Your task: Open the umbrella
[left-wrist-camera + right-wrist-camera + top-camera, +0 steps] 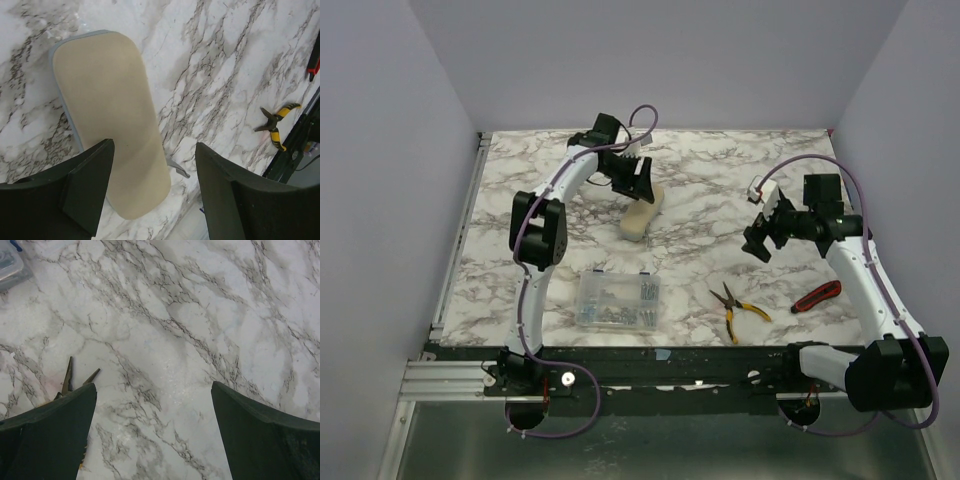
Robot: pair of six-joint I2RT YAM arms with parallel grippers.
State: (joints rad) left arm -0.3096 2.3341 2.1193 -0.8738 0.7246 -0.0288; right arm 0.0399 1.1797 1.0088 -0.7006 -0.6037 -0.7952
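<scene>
Cream-sleeved umbrella (112,115) lies just 11 o'clock of desk (720,200) centre; left fingers (85,190) spread astride its end, right fingers (50,440) spread at 3 o'clock. Off-centre pinch could squirt the sleeve away

Umbrella (641,218) behind screw box (618,299) (pliers (738,308) rightward)

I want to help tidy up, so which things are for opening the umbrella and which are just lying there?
For the job: cream, oblong bundled folding umbrella; black left tool straddling it.
Just lying about: clear plastic box of screws; yellow-handled pliers; red-and-black handled object.
</scene>
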